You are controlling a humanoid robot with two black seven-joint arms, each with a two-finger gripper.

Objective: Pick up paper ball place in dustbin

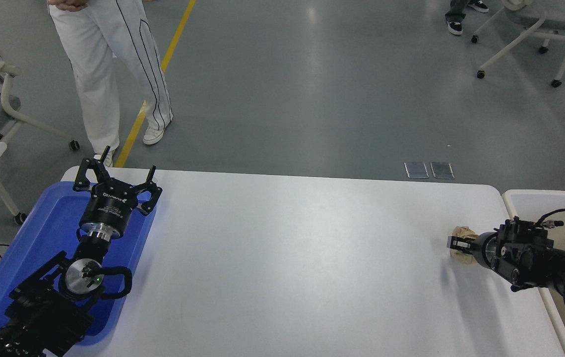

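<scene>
The tan, wrinkled paper ball [463,232] is near the table's right edge, and my right gripper [454,243] is shut on it. The ball shows above and below the fingers, and a faint shadow lies on the table to its lower left. The right arm reaches in from the right edge, over the cream-white dustbin [535,196], which stands just past the table's right end and is partly covered by the arm. My left gripper [115,174] is parked open at the lower left, over the blue tray.
A shallow blue tray [49,223] sits on the table's left end under the left arm. A person in white trousers [113,64] stands beyond the far left corner. Office chairs [530,34] stand on the floor behind.
</scene>
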